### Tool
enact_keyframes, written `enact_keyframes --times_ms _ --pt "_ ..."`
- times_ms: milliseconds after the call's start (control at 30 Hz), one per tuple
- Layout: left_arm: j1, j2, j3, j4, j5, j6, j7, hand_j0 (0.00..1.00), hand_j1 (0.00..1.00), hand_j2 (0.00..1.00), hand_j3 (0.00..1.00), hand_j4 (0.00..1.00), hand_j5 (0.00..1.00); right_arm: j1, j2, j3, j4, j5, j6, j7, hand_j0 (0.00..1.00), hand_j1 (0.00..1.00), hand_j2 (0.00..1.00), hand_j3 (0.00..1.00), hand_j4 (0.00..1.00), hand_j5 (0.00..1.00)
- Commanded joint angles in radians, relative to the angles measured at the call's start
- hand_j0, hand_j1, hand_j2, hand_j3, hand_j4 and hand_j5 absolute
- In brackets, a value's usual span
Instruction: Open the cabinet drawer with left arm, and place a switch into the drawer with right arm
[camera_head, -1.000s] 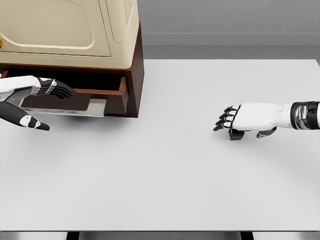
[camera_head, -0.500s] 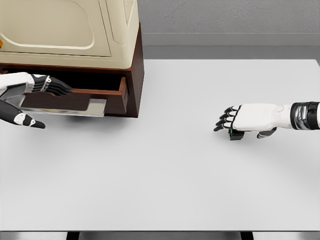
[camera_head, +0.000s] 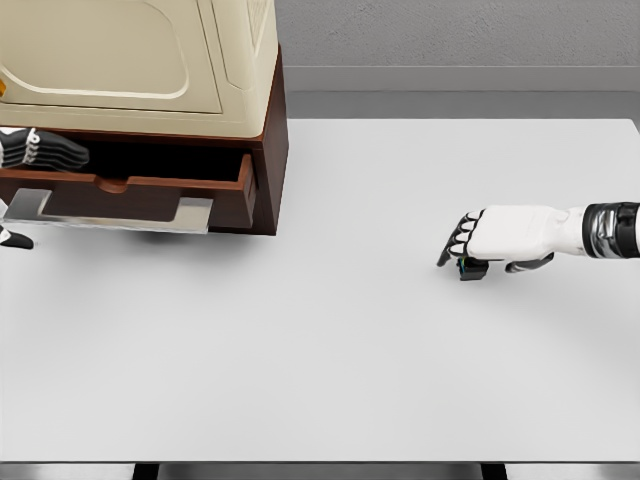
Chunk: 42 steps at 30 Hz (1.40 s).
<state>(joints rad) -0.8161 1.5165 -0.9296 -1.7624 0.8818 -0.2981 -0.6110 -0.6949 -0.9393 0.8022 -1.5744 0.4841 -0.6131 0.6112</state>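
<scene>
The brown cabinet (camera_head: 268, 150) stands at the table's back left, and its drawer (camera_head: 150, 192) is pulled partly out, showing a dark hollow behind its front. My left hand (camera_head: 42, 150) sits at the picture's left edge beside the drawer, fingers spread and holding nothing. The switch (camera_head: 470, 268), small and dark, lies on the table at the right. My right hand (camera_head: 468, 250) rests on top of it, fingers curled down over its front and thumb at its side. Most of the switch is hidden under the palm.
A cream appliance (camera_head: 130, 60) sits on top of the cabinet. A flat metal plate (camera_head: 125, 213) hangs under the drawer front. The white table (camera_head: 320, 350) spreads wide between cabinet and right hand. A grey wall runs behind.
My left hand has drawn back to the left, away from the drawer front, and is now mostly out of frame. The right hand's fingers have curled further down over the switch.
</scene>
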Motion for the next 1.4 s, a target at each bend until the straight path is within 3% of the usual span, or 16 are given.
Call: enact_keyframes --times_ms 0,200,333,433,1100,1367 --pt "0.0 0.036 -0.002 0.0 0.008 -0.03 0.0 0.98 0.98 0.98 0.98 0.98 0.98 0.0 -0.001 -0.001 -0.001 -0.004 0.002 0.0 0.82 0.82 0.82 0.82 0.82 0.82" --pt "0.041 0.074 -0.003 0.0 0.006 -0.121 0.0 1.0 1.0 1.0 1.0 1.0 1.0 0.002 -0.001 0.002 0.011 -0.004 0.002 0.0 0.82 0.82 0.82 0.82 0.82 0.82" --pt "0.069 0.083 0.009 0.0 0.006 -0.134 0.0 1.0 1.0 1.0 1.0 1.0 1.0 0.0 -0.001 -0.001 0.011 -0.004 0.002 0.0 0.73 0.73 0.73 0.73 0.73 0.73" --pt "0.081 0.085 0.012 0.001 0.006 -0.145 0.0 1.0 1.0 1.0 1.0 1.0 1.0 0.0 -0.001 -0.003 0.011 -0.004 0.002 0.0 0.72 0.72 0.72 0.72 0.72 0.72" --pt "0.089 0.085 0.011 0.001 0.005 -0.148 0.0 1.0 1.0 1.0 1.0 1.0 1.0 0.0 0.0 -0.001 0.011 -0.009 0.002 0.0 0.55 0.55 0.55 0.55 0.55 0.55" --pt "0.095 0.085 0.011 0.003 0.003 -0.15 0.0 1.0 1.0 1.0 1.0 1.0 1.0 -0.002 0.0 -0.006 0.014 -0.025 0.002 0.0 0.38 0.38 0.38 0.38 0.38 0.38"
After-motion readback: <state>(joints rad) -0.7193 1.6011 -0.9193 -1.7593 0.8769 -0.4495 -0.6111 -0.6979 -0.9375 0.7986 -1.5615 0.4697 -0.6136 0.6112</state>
